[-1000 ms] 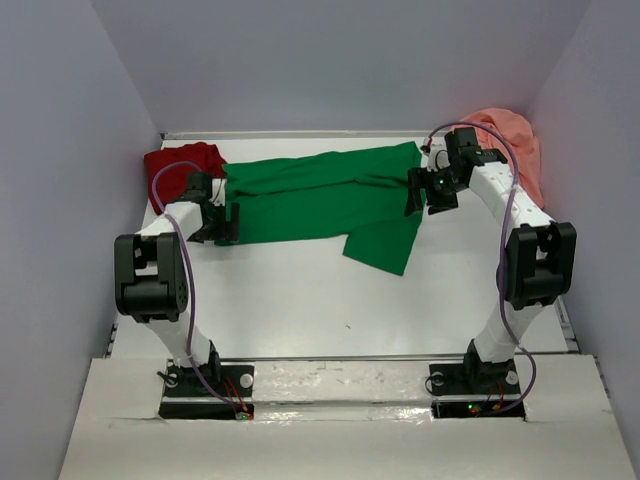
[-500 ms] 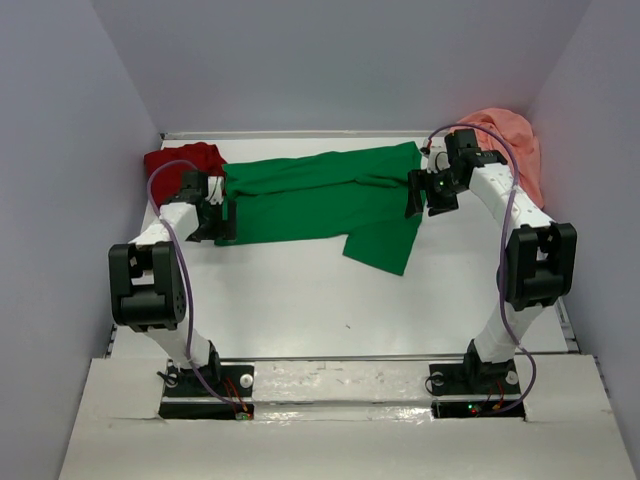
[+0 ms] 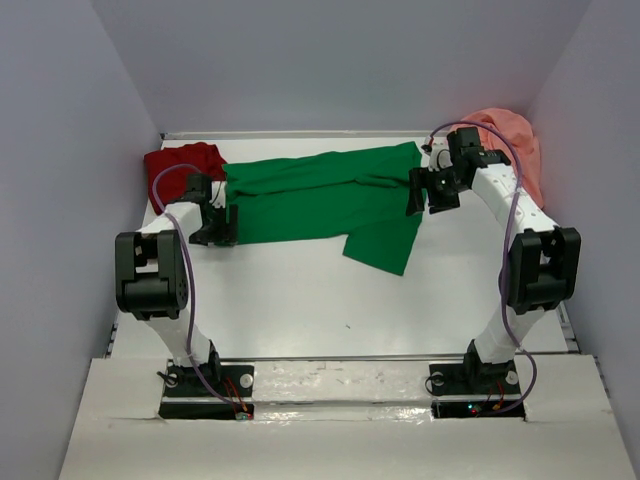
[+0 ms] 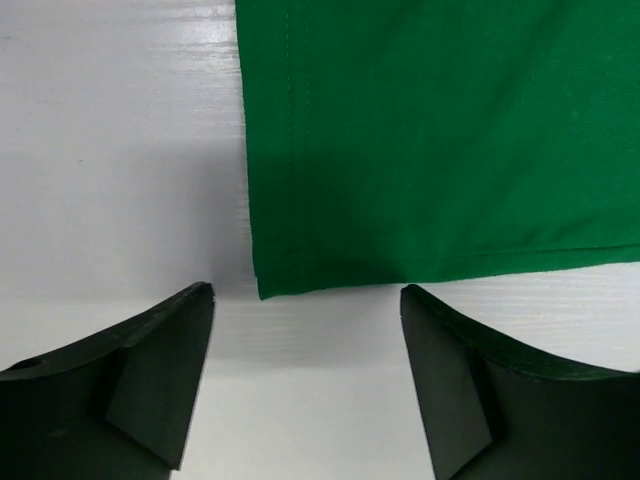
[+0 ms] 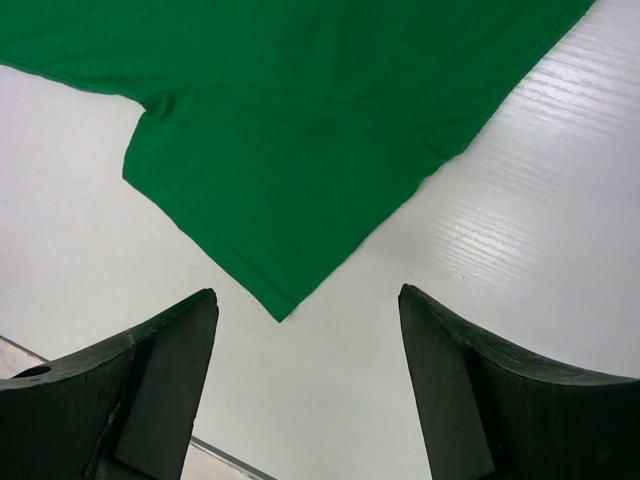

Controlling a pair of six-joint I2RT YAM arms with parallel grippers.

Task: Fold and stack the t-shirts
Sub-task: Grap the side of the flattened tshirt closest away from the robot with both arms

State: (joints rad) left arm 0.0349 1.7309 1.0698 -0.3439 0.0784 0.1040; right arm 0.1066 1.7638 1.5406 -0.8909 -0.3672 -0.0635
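The bright green t-shirt (image 3: 320, 200) lies spread across the back half of the table, one sleeve hanging toward the front at the right. My left gripper (image 3: 222, 226) is open and empty at the shirt's left hem; its wrist view shows the hem corner (image 4: 262, 285) just ahead of the jaws. My right gripper (image 3: 428, 192) is open and empty at the shirt's right end; its wrist view shows the green sleeve tip (image 5: 280, 308) ahead of the jaws. The dark red shirt (image 3: 180, 165) lies bunched at the back left. The salmon-pink shirt (image 3: 510, 140) lies bunched at the back right.
The white table (image 3: 300, 300) is boxed in by grey walls at the left, back and right. A metal rail (image 3: 340, 358) runs along the table's near edge by the arm bases.
The left arm's elbow swung out and back in; its gripper stays at the shirt's left hem. The right gripper shifted very slightly. The shirts have not moved.
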